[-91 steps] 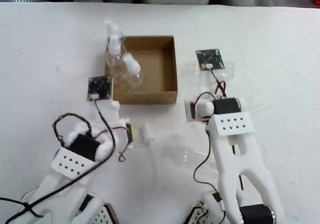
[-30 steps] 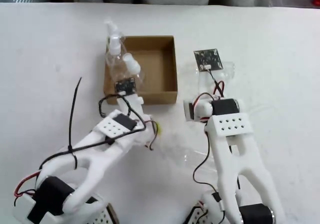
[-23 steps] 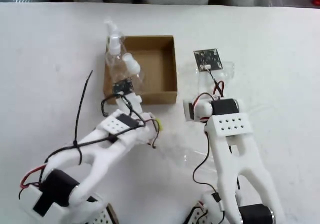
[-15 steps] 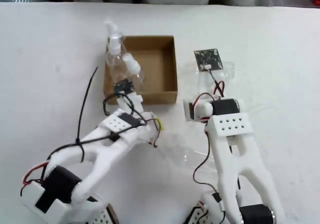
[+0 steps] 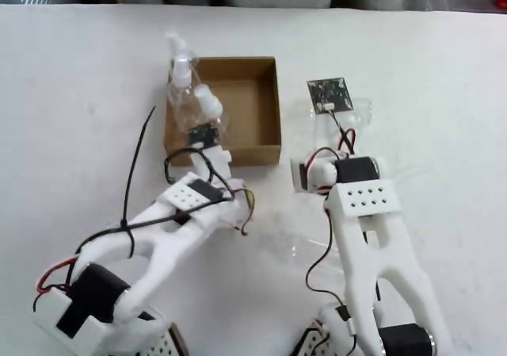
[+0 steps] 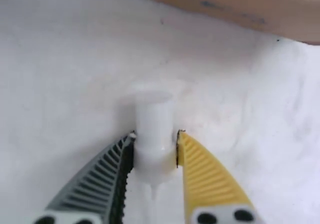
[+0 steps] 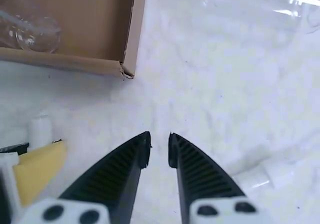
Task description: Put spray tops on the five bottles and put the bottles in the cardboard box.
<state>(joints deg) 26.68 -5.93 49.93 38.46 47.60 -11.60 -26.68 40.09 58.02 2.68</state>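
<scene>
My left jaws are closed on a white spray top (image 6: 152, 134). The grey finger (image 6: 107, 176) and the yellow finger (image 6: 205, 176) press its neck from both sides. It is low over the white surface (image 6: 60, 59), and I cannot tell if it touches. My right jaws are almost closed, with only a narrow gap between the black tips, and they hold nothing. They hang over a bare part of the surface, near the left jaws.

Just beyond the spray top is the front wall of the cardboard box (image 5: 269, 146). My right jaws are near its front right corner. Inside the box, on its left side, clear bottles with white spray tops (image 5: 207, 102) lean against each other. Beyond my right jaws, to the right of the box, another clear bottle (image 7: 260, 7) lies on the surface, apart from the box.
</scene>
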